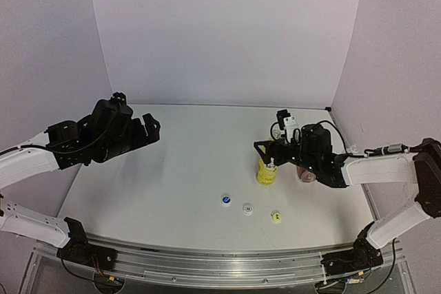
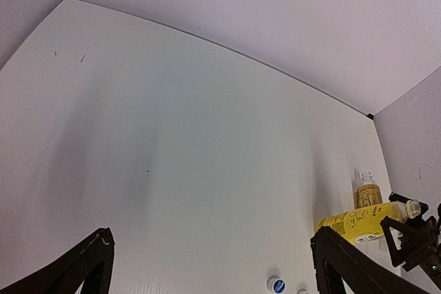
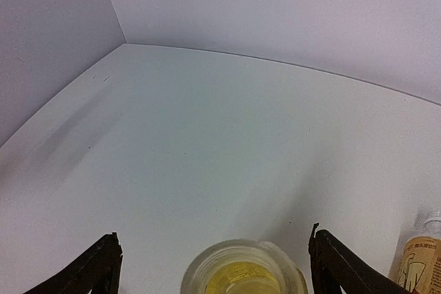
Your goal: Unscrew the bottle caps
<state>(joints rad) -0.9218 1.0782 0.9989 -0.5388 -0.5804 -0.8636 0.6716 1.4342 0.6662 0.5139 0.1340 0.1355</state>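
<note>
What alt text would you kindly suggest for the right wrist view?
Seen from above, an uncapped yellow bottle shows between the fingers of the open right gripper. A beige-labelled bottle stands at the frame's right edge, on a white table.

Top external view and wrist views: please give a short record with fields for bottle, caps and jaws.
yellow bottle: upright, mouth open, no cap
blue cap, white cap, yellow cap: loose on the table
amber bottle: beside the yellow bottle, cap unclear
left jaws: open, empty, raised
right jaws: open, one on each side of the yellow bottle's mouth
</note>
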